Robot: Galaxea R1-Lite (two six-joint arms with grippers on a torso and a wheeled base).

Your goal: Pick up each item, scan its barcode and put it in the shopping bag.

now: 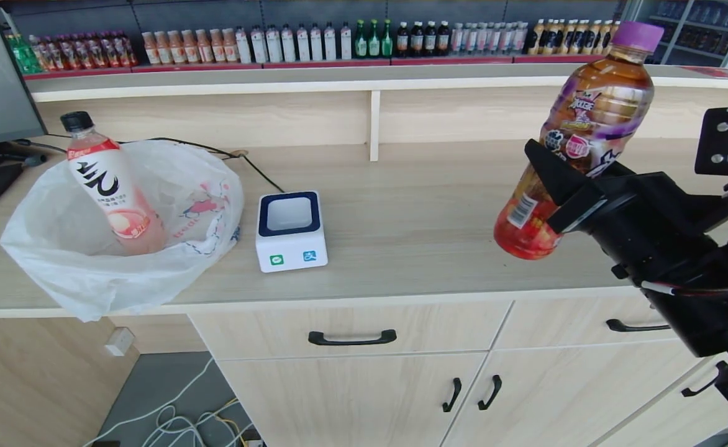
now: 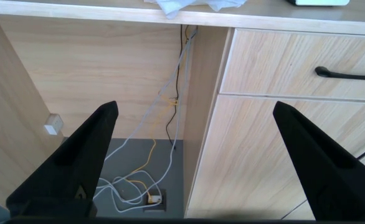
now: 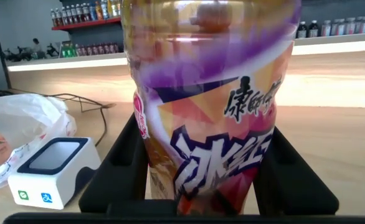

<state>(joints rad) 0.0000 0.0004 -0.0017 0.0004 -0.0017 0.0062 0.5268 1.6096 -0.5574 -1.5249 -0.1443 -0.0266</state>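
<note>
The right claw [image 1: 561,181] is clamped round the middle of the bottle [image 1: 594,105], held tilted above the counter's [image 1: 414,211] right end. The bottle is full, so likely weighty, and its glossy label may slip, so this mid-body hold suits. The left claw [image 2: 195,109] stands apart, in front of the counter and higher than its top.

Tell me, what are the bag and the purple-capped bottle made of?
Bag: thin plastic film, probably; it looks milky, see-through and crumpled. Bottle: clear glossy plastic, likely; you can see through it and light glints on it.
</note>
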